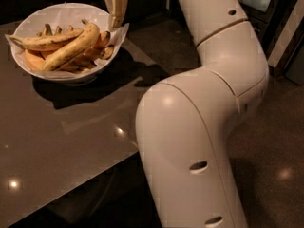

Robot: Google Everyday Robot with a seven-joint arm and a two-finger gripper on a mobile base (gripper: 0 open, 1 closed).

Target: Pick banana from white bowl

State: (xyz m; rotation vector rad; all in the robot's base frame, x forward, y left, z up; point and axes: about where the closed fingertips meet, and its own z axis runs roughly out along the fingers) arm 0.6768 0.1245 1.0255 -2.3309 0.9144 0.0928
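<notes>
The white bowl with a paper liner stands on the dark table at the upper left. The banana, long, thick and pale yellow, lies diagonally across the top of the pile in it. A slimmer yellow banana lies behind it, and short orange-tinted ones lie beneath. My gripper hangs at the top of the camera view, just above the bowl's right rim and to the right of the banana's upper end. It holds nothing that I can see.
My large white arm fills the right half of the view, its elbow hanging over the table's right edge. The glossy dark table runs from the bowl to the lower left. Dark floor lies to the right.
</notes>
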